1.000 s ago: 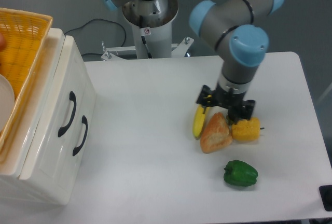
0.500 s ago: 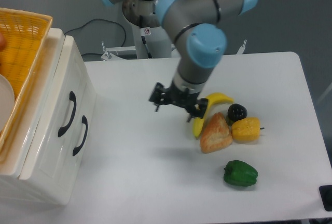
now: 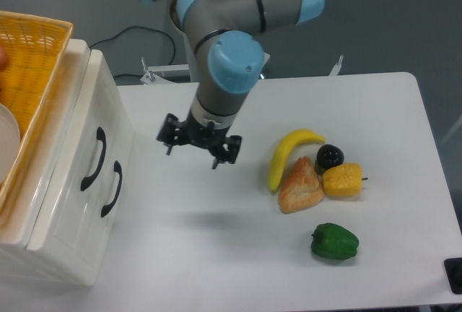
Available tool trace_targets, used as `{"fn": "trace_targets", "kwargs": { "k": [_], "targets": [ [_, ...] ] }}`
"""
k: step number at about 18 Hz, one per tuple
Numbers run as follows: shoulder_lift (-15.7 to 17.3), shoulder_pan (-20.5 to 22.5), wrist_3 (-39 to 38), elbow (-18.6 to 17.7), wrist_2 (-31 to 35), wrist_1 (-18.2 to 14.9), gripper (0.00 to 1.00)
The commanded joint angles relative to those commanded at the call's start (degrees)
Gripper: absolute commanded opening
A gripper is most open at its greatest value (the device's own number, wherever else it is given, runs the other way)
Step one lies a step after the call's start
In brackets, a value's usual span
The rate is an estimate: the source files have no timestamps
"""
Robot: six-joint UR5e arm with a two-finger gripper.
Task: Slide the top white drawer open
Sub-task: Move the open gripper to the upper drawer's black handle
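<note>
a: now that the pincer [image 3: 193,150] has swung left off the banana [image 3: 287,154] pile, it's released, holding nothing, nearing the cabinet.
b: target?
a: top white drawer [image 3: 92,154], far left, shut, handle untouched.
b: room?
a: bare surface [image 3: 216,232] between; basket [image 3: 45,74] overhangs above.

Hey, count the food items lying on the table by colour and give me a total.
Yellow: 2, the banana and the bell pepper
Green: 1, the pepper
Orange-brown: 1, the croissant
Black: 1, the small round fruit
Total: 5
</note>
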Motion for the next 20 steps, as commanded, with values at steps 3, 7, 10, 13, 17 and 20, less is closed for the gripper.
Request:
{"fn": "trace_targets", "kwargs": {
  "k": [3,7,10,13,17,20],
  "targets": [
    [0.0,0.0,-0.1,0.0,-2.9,-0.1,1.0],
    [0.0,-0.2,-0.2,0.0,-4.5,-0.2,1.0],
    [-0.1,-0.4,-0.1,0.0,-5.9,-0.3,1.0],
    [-0.1,-1.2,-0.6,-0.1,-6.1,-0.4,1.0],
    [-0.1,-2.3,-1.9,-0.2,-6.2,-0.4,1.0],
    [-0.4,-3.3,-3.0,-0.1,-6.5,-0.3,1.0]
  ]
}}
